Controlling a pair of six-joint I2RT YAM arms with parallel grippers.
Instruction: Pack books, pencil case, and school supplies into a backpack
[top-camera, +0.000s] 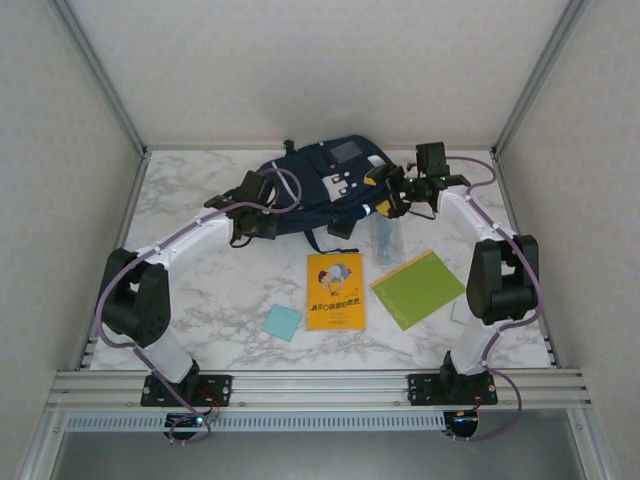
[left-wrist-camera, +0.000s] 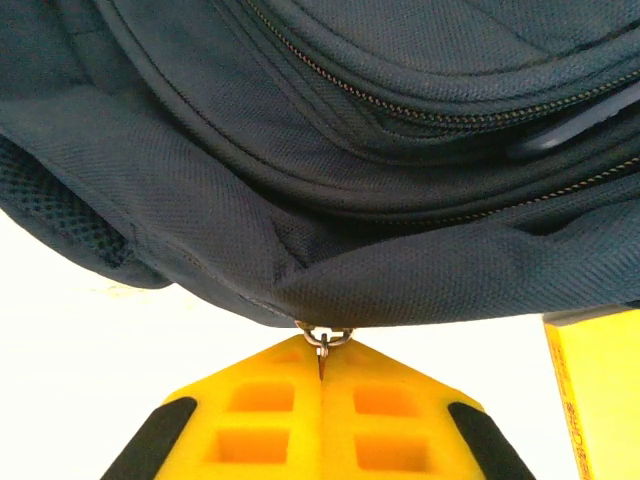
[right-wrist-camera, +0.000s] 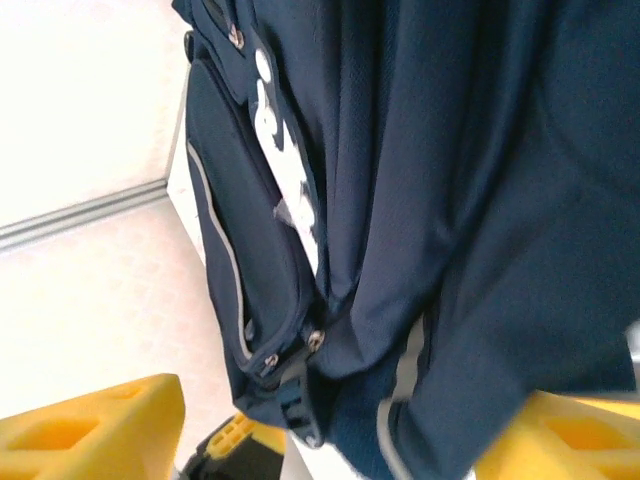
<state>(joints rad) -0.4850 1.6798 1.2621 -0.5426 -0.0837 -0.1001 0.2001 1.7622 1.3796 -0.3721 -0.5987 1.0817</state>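
1. The left hand (left-wrist-camera: 322, 372) reaches toward the near-left side of the backpack. Its yellow fingers (left-wrist-camera: 250, 420) are clenched together on the small metal zipper ring (left-wrist-camera: 322, 338) that hangs from the backpack's lower seam.
2. A small flat light-blue square pad (top-camera: 283, 322) lies on the white marble-patterned table (top-camera: 220, 290). It is near the front edge, left of the books and apart from them.
3. The large navy blue fabric backpack (top-camera: 325, 178) lies at the far middle of the table, between the two hands. Its grey patch and white tabs face up, and a dark strap trails toward the near side.
4. A thin orange-yellow book with a cartoon figure and black lettering (top-camera: 334, 290) lies flat just near of the backpack, at the middle of the table.
5. A narrow transparent bluish plastic packet (top-camera: 386, 238) lies between the backpack's right side and the books, its long side running near to far.
6. A thin plain lime-green book (top-camera: 417, 288) lies flat to the right of the orange-yellow one, turned at an angle and close to the right arm.
7. The right hand (right-wrist-camera: 330, 435) is at the backpack's right side. It is released, its yellow fingers (right-wrist-camera: 95, 430) spread wide with folds of navy fabric hanging between them. Whether the fingers touch the fabric cannot be told.
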